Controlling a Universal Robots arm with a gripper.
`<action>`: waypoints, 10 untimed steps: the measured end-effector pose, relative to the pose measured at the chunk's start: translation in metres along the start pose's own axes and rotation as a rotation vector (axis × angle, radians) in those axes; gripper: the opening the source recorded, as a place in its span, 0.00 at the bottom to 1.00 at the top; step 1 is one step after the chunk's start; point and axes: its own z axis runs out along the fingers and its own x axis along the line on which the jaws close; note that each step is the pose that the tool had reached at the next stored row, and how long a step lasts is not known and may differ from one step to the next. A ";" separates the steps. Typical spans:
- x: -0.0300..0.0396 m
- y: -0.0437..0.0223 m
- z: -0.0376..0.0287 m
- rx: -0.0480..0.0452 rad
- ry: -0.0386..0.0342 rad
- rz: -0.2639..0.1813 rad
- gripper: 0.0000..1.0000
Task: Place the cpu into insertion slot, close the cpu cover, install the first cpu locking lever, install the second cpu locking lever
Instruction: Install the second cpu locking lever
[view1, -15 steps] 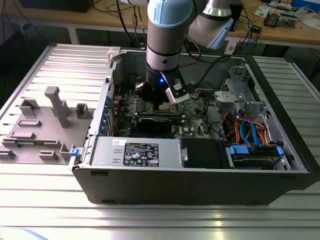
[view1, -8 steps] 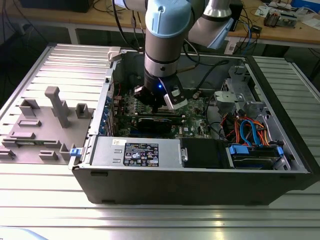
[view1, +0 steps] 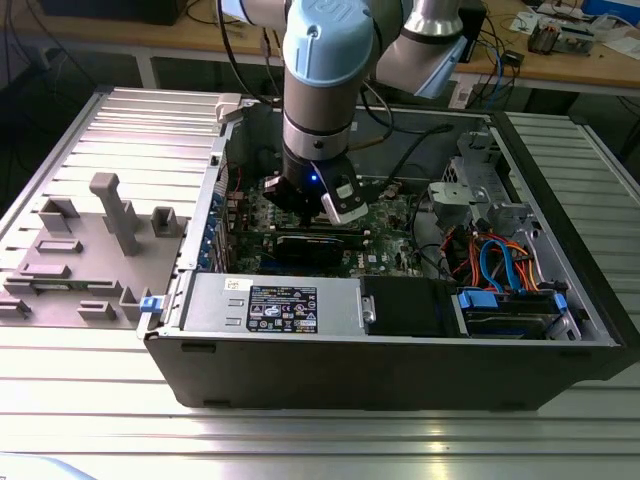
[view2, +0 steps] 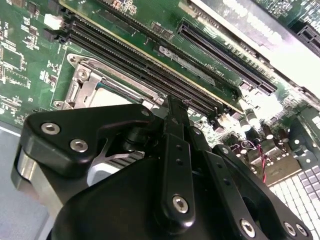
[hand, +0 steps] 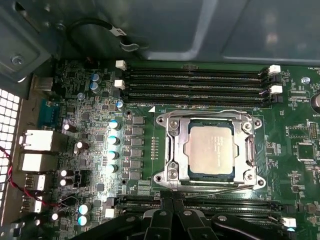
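In the first wrist view the cpu (hand: 211, 150), a dull silver square, lies flat in the dark insertion slot (hand: 186, 150) on the green motherboard. The silvery cpu cover (hand: 172, 150) lies down around it, framing the chip. One wire lever (hand: 205, 113) runs flat along one edge of the socket and a second lever (hand: 215, 187) along the opposite edge. My gripper (hand: 172, 202) hangs just beside that second lever, fingers together with nothing between them. The second wrist view shows the gripper (view2: 172, 102) over a memory slot, next to the cover's corner (view2: 82, 80). In the exterior view the gripper (view1: 338, 205) is inside the computer case.
Long black memory slots (hand: 195, 82) flank the socket on both sides. Upright capacitors (hand: 114, 140) stand beside it. The case holds a power supply (view1: 270, 305) and a drive bay with blue and orange cables (view1: 500, 265). A grey fixture (view1: 110, 215) sits on the table at the exterior view's left.
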 end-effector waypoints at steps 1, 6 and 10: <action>0.0001 -0.0003 0.0012 -0.0014 0.0000 0.000 0.11; 0.0046 -0.0022 0.0065 -0.0265 -0.0013 0.001 0.11; 0.0049 -0.0043 0.0084 -0.0276 -0.0014 0.002 0.11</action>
